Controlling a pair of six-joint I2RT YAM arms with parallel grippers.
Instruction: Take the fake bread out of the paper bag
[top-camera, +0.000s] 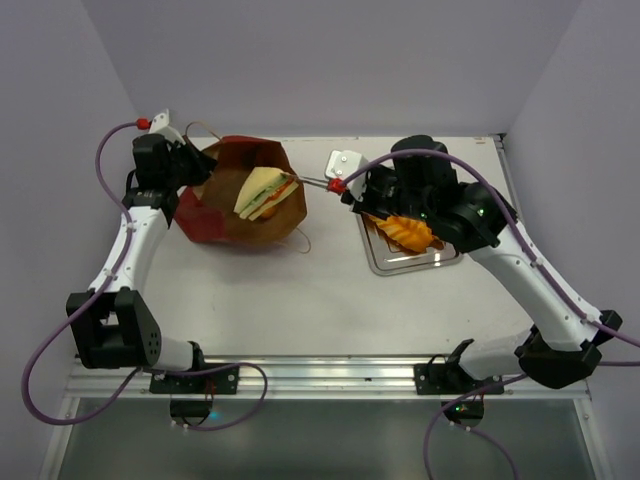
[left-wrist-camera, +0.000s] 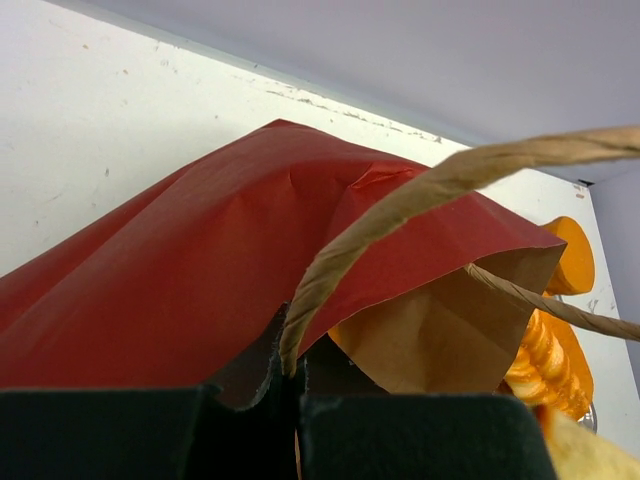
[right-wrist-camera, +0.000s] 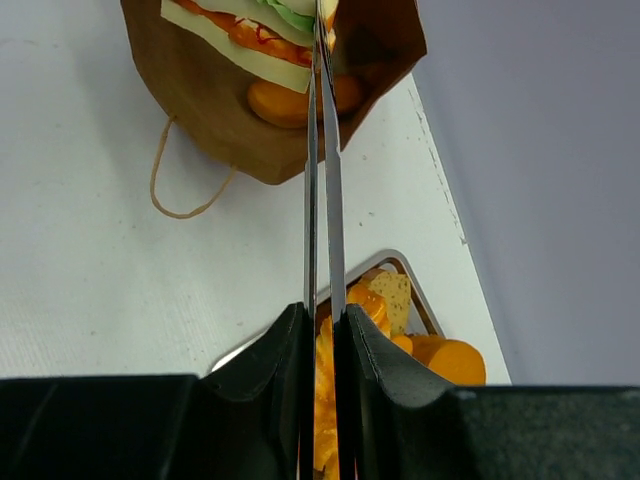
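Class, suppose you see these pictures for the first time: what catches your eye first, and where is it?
A red paper bag lies open at the far left of the table, a triangular sandwich showing in its mouth. The right gripper clamps long metal tongs that point at that sandwich. Orange bread pieces lie on the steel tray below that arm.

the bag (top-camera: 195, 215) is creased matt red paper outside and rough brown kraft inside; its handles (left-wrist-camera: 400, 200) are twisted paper cord. the bread (right-wrist-camera: 455, 362) looks like smooth, slightly glossy orange plastic, and the sandwich (top-camera: 265, 193) looks matt. the tray (top-camera: 395, 262) is polished, mirror-bright metal. the tongs (right-wrist-camera: 333, 220) are thin shiny metal strips. the fingers (left-wrist-camera: 420, 440) are matt black. the table (top-camera: 300, 300) is matt white, faintly speckled.
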